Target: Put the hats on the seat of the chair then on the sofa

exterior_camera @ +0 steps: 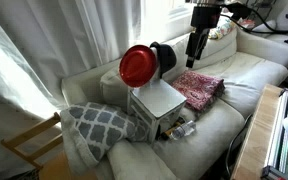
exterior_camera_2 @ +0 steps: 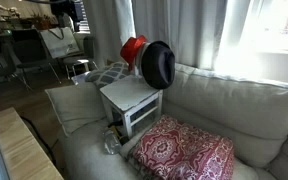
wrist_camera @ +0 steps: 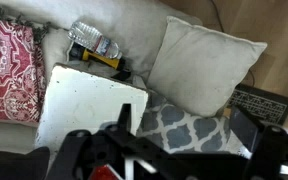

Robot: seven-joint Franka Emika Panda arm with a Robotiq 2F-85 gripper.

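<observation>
**A:** ok so where are the hats right now?

**B:** the bright red round brimmed hat (exterior_camera: 135, 66) and the black round brimmed hat (exterior_camera: 164, 58) are both up on edge at the slatted back of the small pale grey-white chair (exterior_camera: 159, 98); neither one is lying on its flat seat; the chair stands on the big cream-white upholstered sofa (exterior_camera: 254, 75), with a pink-red patterned cloth (exterior_camera: 199, 88) just beside it

**A:** and the tool?

**B:** the tool (exterior_camera: 193, 58) hangs over the sofa, well apart from the hats; its jaws are spread wide with nothing in them
</observation>
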